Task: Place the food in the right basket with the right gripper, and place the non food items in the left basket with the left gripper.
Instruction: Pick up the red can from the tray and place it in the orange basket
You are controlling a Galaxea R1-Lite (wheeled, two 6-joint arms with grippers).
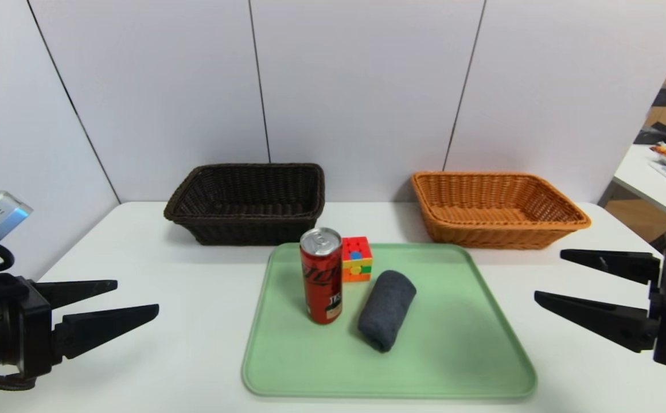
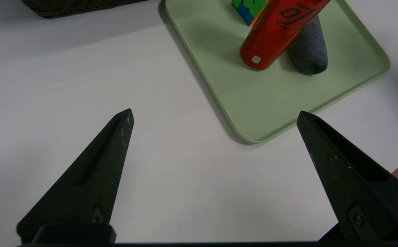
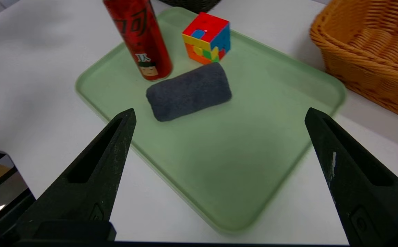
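Black, both pairs of jaws: your left gripper [image 1: 137, 298] stood wide and held nothing, out over the table [image 1: 195, 275] beyond the tray's left side; your right gripper [image 1: 548, 274] stood just as wide and empty off the right side.

Between them lay the green tray [image 1: 447, 367] with all three items. The red can [image 1: 321, 281] was upright towards its left side. The puzzle cube [image 1: 357, 267] sat near the far edge, just behind the can and to its right. The dark grey rolled cloth [image 1: 387, 310] lay on its side, nearer you than the cube, its long side facing the open part of the tray.

Farther out, behind the tray: dark brown basket [image 1: 246, 223] on the left, orange-tan basket [image 1: 499, 229] on the right.

Step in hand, by my reading: the very start, nothing sorted, first pick to come. You had the can as food, due right, though it stood on the left half; a right-hand reach would need to clear the cloth and come down square, or risk tipping it. Taking the cloth first with your left looked awkward past the can. One arm at a time seemed wiser there.
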